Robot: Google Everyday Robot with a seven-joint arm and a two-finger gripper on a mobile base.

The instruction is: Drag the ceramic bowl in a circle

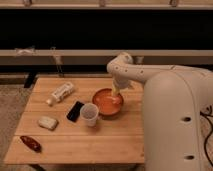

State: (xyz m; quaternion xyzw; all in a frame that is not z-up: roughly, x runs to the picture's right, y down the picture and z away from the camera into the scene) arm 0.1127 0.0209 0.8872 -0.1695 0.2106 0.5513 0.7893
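the bowl [104,104] sits on the right half of the table [85,145], a little toward the far edge. the gripper [117,95] comes down into it from the arm [131,72] at 1 o'clock, its tips inside by the bowl's 1 o'clock rim. the fingers stand wide and hold nothing; whether they touch the bowl's inner wall cannot be told.

taking the bowl as the dial: at 8 o'clock the cup [90,114] stands upright just beside the rim, close enough that a gap is hard to make out. past the cup, at 9 o'clock, a phone [75,110] lies flat. at 10 o'clock a bottle [61,92] lies on its side, apart from the bowl. well off at 8 o'clock, near the table's left and near edges, are a pale packet [48,122] and a dark red thing [31,143] that cannot be made out further.

bare wood runs from 5 to 7 o'clock down to the near edge, the widest free stretch. at 12 o'clock a narrower strip of wood reaches the far edge.

from 2 to 5 o'clock the robot's body [175,120] covers the table, so the right edge and the room there are hidden. the bowl's 1 o'clock rim is partly masked by the gripper. the near edge is just in view at the bottom.
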